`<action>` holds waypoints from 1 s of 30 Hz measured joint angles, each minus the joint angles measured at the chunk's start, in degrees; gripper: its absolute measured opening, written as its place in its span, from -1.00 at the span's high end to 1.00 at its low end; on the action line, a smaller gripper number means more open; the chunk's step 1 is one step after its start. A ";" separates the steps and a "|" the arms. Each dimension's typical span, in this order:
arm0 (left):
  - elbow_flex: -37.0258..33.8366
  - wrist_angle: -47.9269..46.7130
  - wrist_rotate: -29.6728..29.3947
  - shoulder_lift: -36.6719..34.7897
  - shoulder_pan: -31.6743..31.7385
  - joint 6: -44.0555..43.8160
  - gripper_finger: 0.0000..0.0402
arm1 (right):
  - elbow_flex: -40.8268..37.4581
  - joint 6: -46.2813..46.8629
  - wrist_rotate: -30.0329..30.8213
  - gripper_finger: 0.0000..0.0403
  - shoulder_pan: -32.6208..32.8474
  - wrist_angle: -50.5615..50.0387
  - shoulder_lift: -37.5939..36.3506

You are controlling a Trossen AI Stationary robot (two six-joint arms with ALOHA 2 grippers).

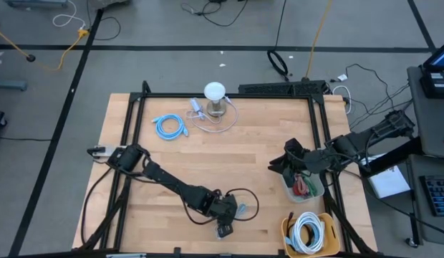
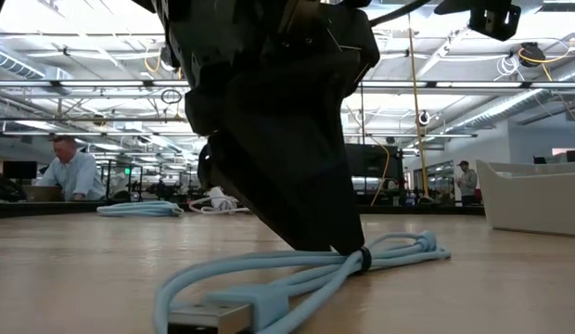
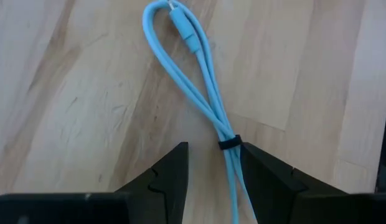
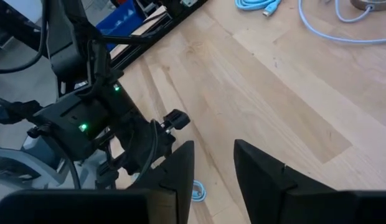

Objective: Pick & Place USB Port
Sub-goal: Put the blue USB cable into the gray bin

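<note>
- My left pincer [image 1: 227, 215] is down low near the front edge of the table [image 1: 258, 161], about the middle of that edge.
- Its fingers [image 3: 171, 174] stand apart on either side of the light blue USB cable [image 3: 193, 93], right where a little black tie [image 3: 230, 144] cinches the loops. They aren't clamped on it; there's a gap on one side at least.
- The cable lies flat on the wood with its loop end stretched out ahead of my pincer. From table height I can see the metal plug end [image 2: 209, 317] resting on the boards close to the camera.
- My right pincer [image 4: 213, 168] is over by the right edge, fingers apart with nothing between them, hanging high above the table, to the left of a clear tub [image 1: 305, 188] with something red in it.
- Front right corner: a yellow bin [image 1: 288, 231] with a white coiled cable [image 1: 308, 233] inside.
- Toward the back edge: a second blue cable coil [image 1: 170, 127], plus a small white lamp-looking thing [image 1: 215, 97] with a white cord looped around it.
- The tabletop is pale wood planks with a black metal frame [image 1: 140, 107] along the sides.
- The room behind is a big open workshop with ceiling lights and pipes; one person [image 2: 72, 172] sits at a desk far off, another person [image 2: 466, 181] stands farther back.
</note>
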 joint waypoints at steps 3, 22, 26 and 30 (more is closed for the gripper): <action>-0.15 0.09 0.42 -0.81 0.47 -1.11 0.27 | -0.02 0.00 0.05 0.48 0.00 0.06 0.00; -0.21 5.93 1.63 -0.82 1.44 -4.16 0.41 | -0.02 -0.76 0.06 0.48 0.00 -0.05 0.00; -0.14 6.35 2.54 0.41 1.65 -4.11 0.79 | -0.02 -1.08 0.06 0.48 0.00 0.08 0.00; 0.02 6.99 4.34 1.24 1.59 -4.82 0.95 | -0.02 -1.29 0.06 0.48 0.00 0.25 0.02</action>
